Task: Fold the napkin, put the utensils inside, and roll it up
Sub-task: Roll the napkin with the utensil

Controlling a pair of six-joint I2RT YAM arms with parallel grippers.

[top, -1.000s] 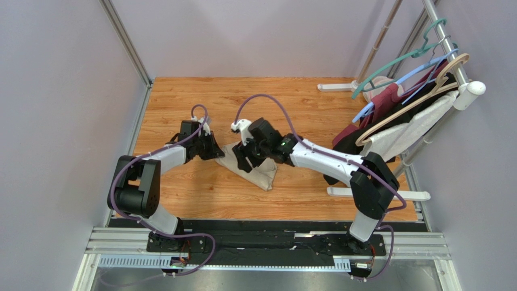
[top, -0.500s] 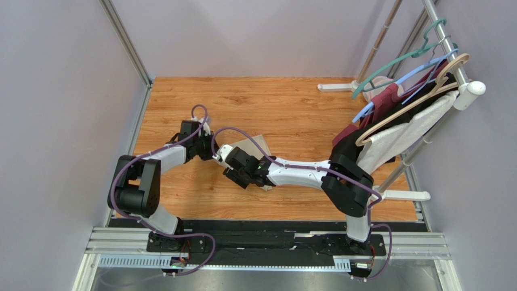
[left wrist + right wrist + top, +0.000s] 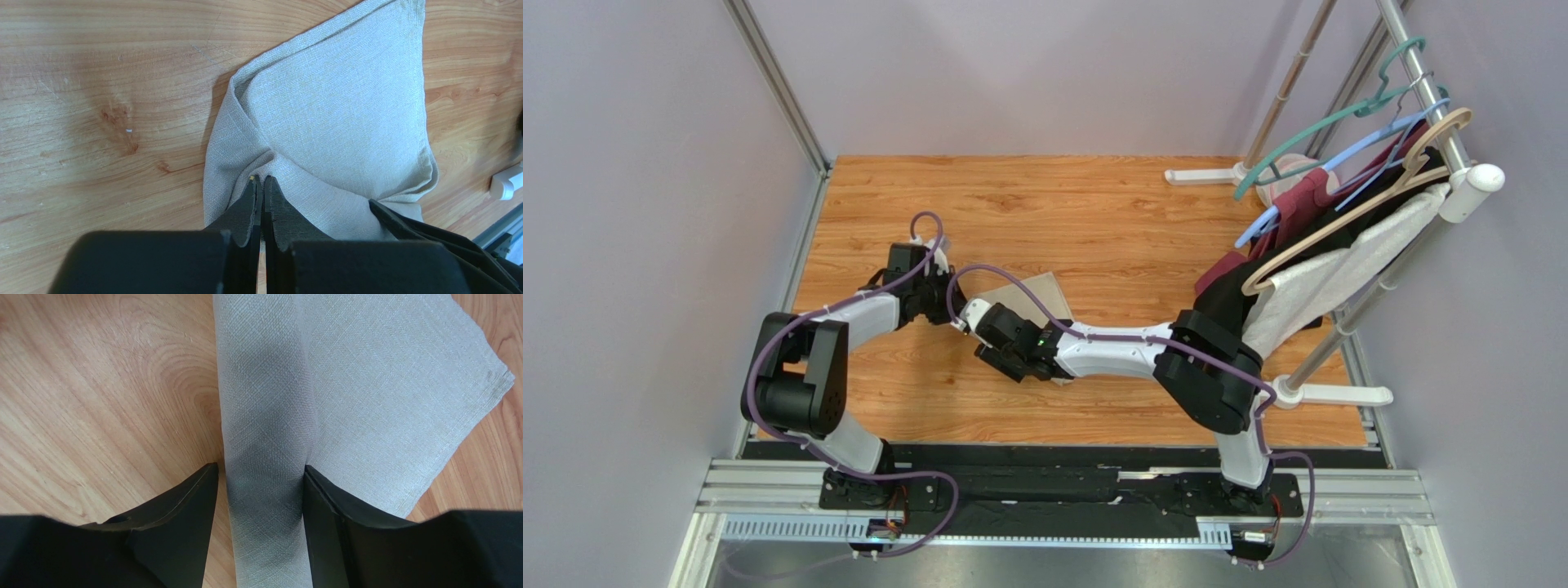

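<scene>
We're over the wood-grain table (image 3: pixel 1112 221), and the napkin (image 3: pixel 1036 294) lies left of centre, caught between the two arms, with only a tan corner showing past the right arm from above. It's a soft, plain beige cloth with a fine woven texture, folded over on itself into several layers.

On the left wrist camera, the left gripper (image 3: pixel 261 180) has its flat black fingers (image 3: pixel 245 208) pressed tight together. Their tips nip a small pucker of the cloth, and creases fan out from that spot. One layer wraps diagonally across another there, leaving a slim open pocket along the left fold. The top corner of the cloth runs to a sharp point, and the far-right edge curls softly.

Now the right wrist camera. The right gripper (image 3: pixel 261 471) is down at the table with its wedge-shaped black fingers (image 3: pixel 184 508) spread apart. They straddle a long, straight band of the napkin, a folded or rolled strip running away from the camera, shaded grey down its middle. The right finger meets the band's edge. At the left finger a thin sliver of wood shows, so the strip isn't being squeezed yet. To the right of the band the cloth lies flat in a single smooth sheet ending in a hemmed corner.

Far right, plastic and wooden hangers (image 3: pixel 1369 135) carry maroon and white garments (image 3: pixel 1308 202).
</scene>
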